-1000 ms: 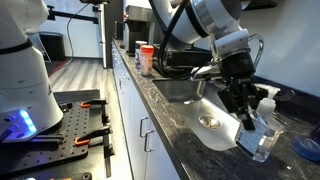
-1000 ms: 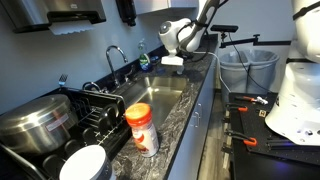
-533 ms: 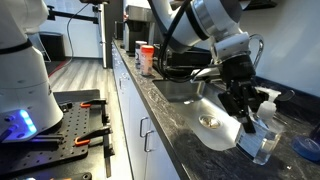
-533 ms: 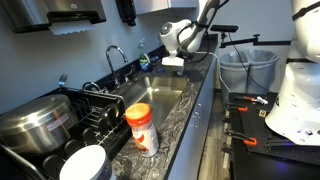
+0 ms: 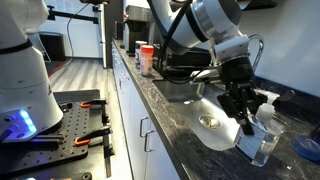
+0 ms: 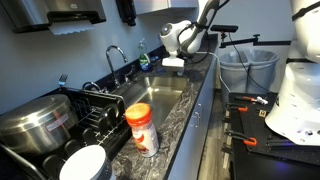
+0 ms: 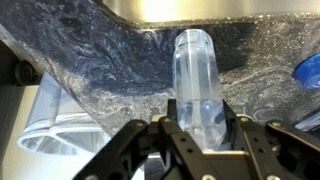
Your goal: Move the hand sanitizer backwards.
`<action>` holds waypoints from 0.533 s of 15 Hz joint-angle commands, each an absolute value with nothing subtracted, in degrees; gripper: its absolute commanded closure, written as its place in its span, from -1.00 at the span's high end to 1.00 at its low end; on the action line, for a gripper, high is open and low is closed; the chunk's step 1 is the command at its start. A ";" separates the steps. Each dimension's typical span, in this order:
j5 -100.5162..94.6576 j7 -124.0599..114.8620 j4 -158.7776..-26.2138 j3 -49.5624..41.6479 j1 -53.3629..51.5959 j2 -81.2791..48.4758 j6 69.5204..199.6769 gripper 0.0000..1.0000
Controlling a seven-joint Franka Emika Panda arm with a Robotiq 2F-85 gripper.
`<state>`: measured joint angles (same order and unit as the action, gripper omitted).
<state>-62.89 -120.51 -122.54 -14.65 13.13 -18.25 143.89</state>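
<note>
The hand sanitizer (image 7: 197, 70) is a clear pump bottle standing on the dark marbled counter beside the sink. In an exterior view it (image 5: 263, 140) stands at the counter's right end with its white pump head up. My gripper (image 7: 200, 124) has a finger on each side of the bottle's upper body and is shut on it. In an exterior view the gripper (image 5: 250, 115) reaches down to the bottle from the left. In the wrist view the fingers hide the bottle's pump head.
A steel sink (image 5: 212, 124) lies next to the bottle; it also shows in an exterior view (image 6: 160, 95) with a faucet (image 6: 115, 58). An orange-and-white container (image 6: 142, 128) stands on the counter. A dish rack (image 6: 92, 108) and a pot (image 6: 35, 120) stand beside it. A blue object (image 7: 308, 72) lies near the bottle.
The gripper and the bottle have shifted very slightly down in an exterior view. Nothing else has moved.
</note>
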 commanded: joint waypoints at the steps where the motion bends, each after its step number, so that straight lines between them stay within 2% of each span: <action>1: -63.42 -119.69 -121.94 -15.24 12.92 -18.36 144.78 -0.20; 2: -63.29 -119.57 -121.93 -15.21 12.95 -18.41 144.76 0.00; 3: -63.21 -119.49 -121.91 -15.21 12.97 -18.42 144.75 0.36; 7: -63.02 -119.33 -121.75 -15.18 13.02 -18.30 144.72 0.93; 8: -62.97 -119.32 -121.75 -15.15 13.00 -18.20 144.72 0.99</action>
<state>-62.89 -120.48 -122.27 -14.67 13.15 -18.45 143.89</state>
